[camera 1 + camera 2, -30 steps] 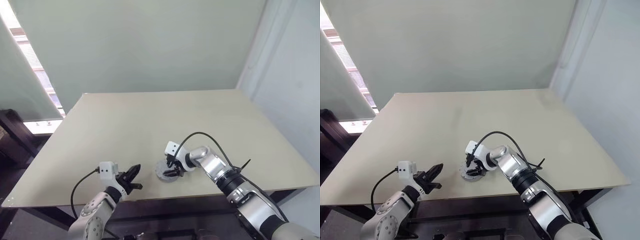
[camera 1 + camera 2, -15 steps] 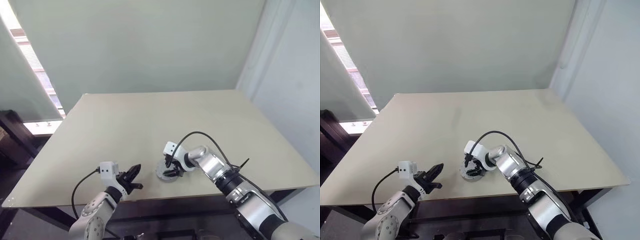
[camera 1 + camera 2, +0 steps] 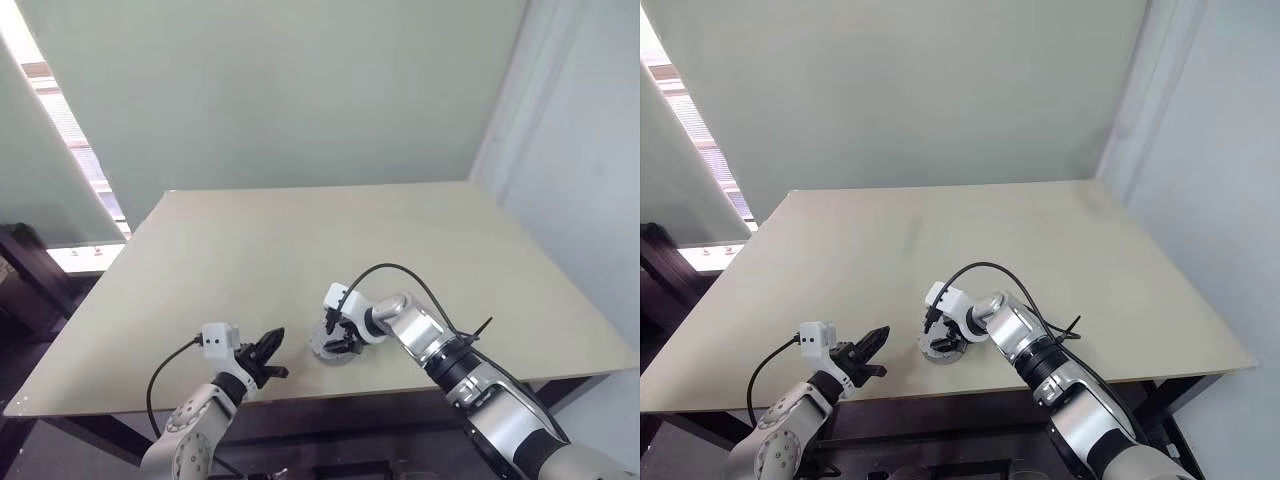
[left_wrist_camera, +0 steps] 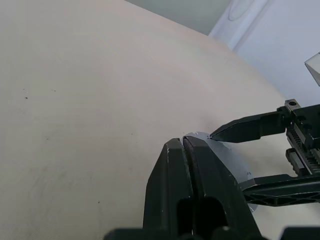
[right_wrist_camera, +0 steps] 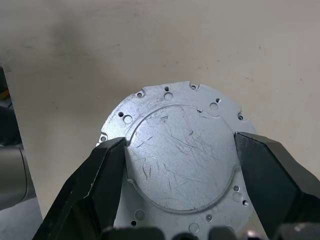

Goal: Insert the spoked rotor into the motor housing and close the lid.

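The lid [image 5: 180,160] lies flat near the table's [image 3: 300,240] front edge — a scratched round grey metal disc with small holes round its rim (no long axis). It sits directly under the right gripper [image 5: 180,165], whose two fingers straddle it on opposite sides, spread wide, at or just off its edge. The left gripper [image 3: 268,352] hovers just beside it on the robot's left, fingers pressed together and empty — nothing stands between.

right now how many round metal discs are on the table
1. The grey disc lies near the table's front edge, between the spread fingers of the right gripper. Other parts may be hidden beneath it.
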